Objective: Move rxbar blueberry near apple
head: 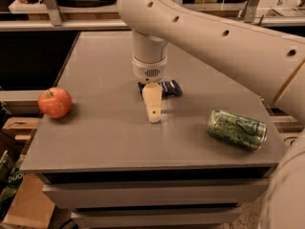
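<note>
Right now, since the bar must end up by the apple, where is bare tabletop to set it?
Bare table lies between the apple and the gripper, and along the front edge. The far half behind the arm is bare too. Crowded: mid-table, where the gripper hangs at the rxbar blueberry; the green can takes the right front.

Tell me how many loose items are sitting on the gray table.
3: the apple at left, the rxbar blueberry at center behind the hand, the green can at right. The arm could hide more.
</note>
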### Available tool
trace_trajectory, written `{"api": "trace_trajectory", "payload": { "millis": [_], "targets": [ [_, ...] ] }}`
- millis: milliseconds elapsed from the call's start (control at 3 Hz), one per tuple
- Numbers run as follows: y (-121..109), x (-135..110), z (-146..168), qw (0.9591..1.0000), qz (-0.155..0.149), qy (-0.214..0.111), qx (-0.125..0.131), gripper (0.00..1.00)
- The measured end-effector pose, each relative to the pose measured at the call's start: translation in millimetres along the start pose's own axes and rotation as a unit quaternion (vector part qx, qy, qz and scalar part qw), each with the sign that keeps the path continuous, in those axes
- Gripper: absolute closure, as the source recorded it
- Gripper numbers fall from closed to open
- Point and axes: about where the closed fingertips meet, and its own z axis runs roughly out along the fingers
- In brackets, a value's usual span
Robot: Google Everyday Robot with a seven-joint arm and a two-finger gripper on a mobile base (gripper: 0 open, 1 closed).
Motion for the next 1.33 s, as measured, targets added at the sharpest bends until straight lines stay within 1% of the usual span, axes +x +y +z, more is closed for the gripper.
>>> {"api": "trace_trajectory", "payload": {
  "millis": [333,1000,1333],
  "targets": [
    [-0.3,1.9,0.7,1.0000,0.003,-0.001,-0.004,0.39],
    [-1.5,1.6,-16.0,1.0000,0.004,-0.001,-0.004,0.86],
    [-1.9,1.5,-21.1,1.0000,0.004,-0.001,-0.004,1.00]
  ]
}}
